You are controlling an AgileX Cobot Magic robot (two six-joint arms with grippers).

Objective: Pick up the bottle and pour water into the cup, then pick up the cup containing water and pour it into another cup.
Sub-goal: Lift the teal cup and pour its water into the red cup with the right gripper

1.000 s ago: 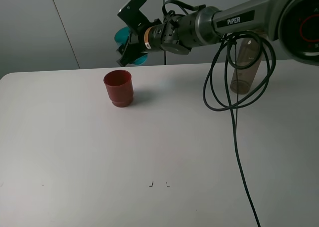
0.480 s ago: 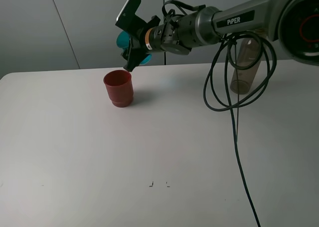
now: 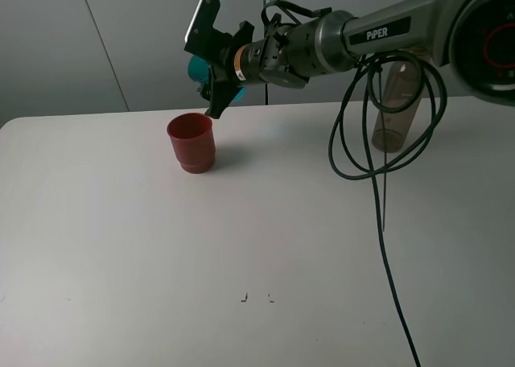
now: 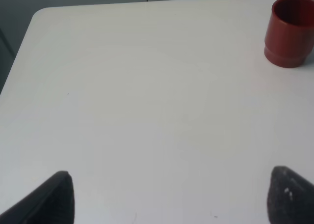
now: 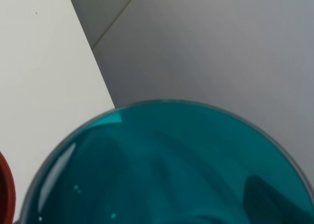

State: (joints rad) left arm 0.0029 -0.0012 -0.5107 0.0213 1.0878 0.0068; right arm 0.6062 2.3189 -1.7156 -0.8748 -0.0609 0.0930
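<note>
A: Right claw (image 3: 211, 71) is up in the air, clamped tight on the teal cup (image 3: 195, 66), which hangs tilted just over the far rim of the red cup (image 3: 191, 144).

B: Look at that plastic in the wrist view: the teal cup (image 5: 162, 165) is see-through and glossy, with a round, smooth edge and small bright glints on it.

A: The red cup is the opposite: opaque, dull red-brown, with a stepped narrower foot, upright on the matte white counter (image 3: 161, 246).

B: Whether water is running out, I can't tell.

A: The bottle (image 3: 392, 129) stands at the back right, well apart from both cups. It's tall, smoky and clear, and partly behind a looping black cable (image 3: 378, 222).

B: Left claw (image 4: 174, 197) is spread wide over bare counter, dark rough-looking tips far apart with nothing between them. The red cup (image 4: 289, 32) sits off in its far corner.
</note>
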